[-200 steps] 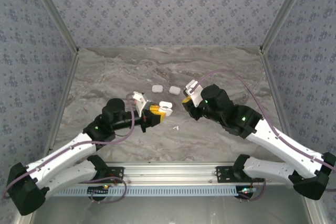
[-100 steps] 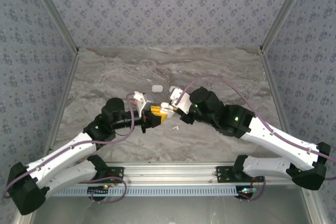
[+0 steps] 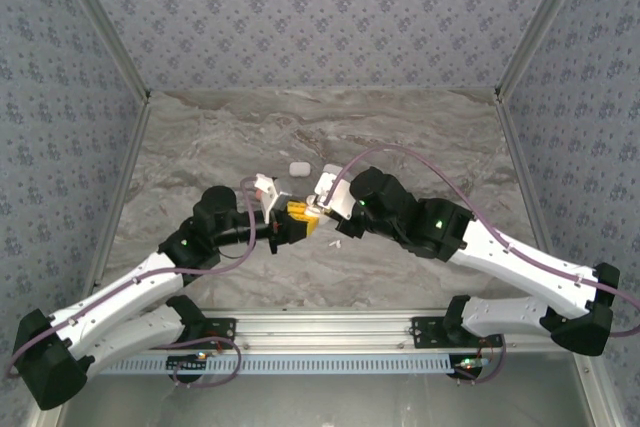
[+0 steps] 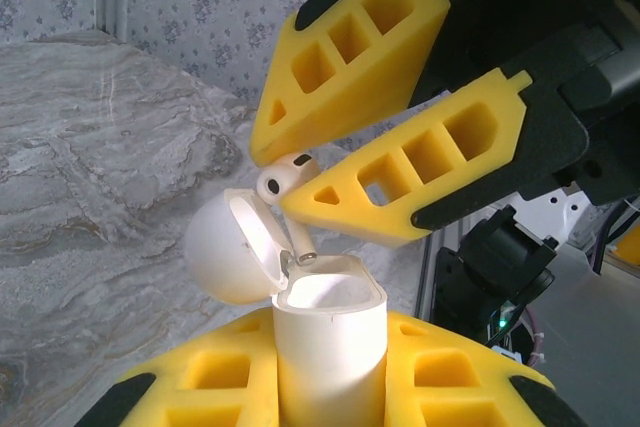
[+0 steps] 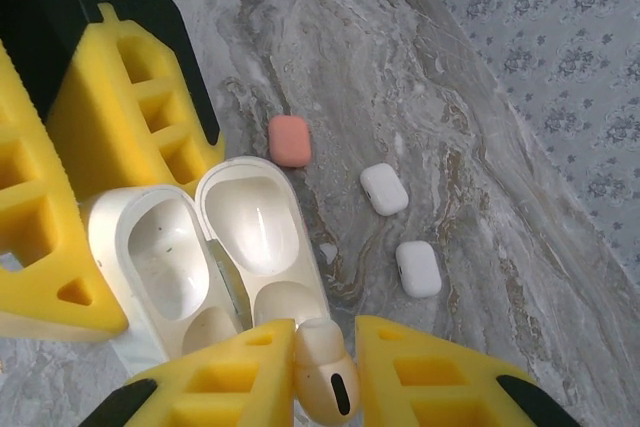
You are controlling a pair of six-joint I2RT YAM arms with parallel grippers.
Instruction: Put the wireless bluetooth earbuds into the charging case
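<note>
The left arm reaches from the near left toward the middle of the table (image 3: 200, 137), forearm low. Its left tool (image 4: 330, 372) is clamped on the body of the white charging case (image 4: 330, 332), which it holds upright with the lid swung open to the left. The right arm comes in from the near right, elbow bent. Its right tool (image 5: 325, 379) meets the left one above the table's centre, and its yellow fingers (image 4: 345, 57) are narrowed on a white earbud (image 4: 283, 179). The bud sits between the fingertips, and its stem points down to the rim of the case's open mouth, just beside the lid. From the right wrist, the case's two hollows lie open directly beyond the held earbud.

On the table beyond the tools lie a coral case (image 5: 289, 140) and two closed white cases (image 5: 384, 189), well apart from the grasp. A loose white earbud on the table (image 3: 335, 243) lies just near of the tools. Nothing stands between the bud and the case.
</note>
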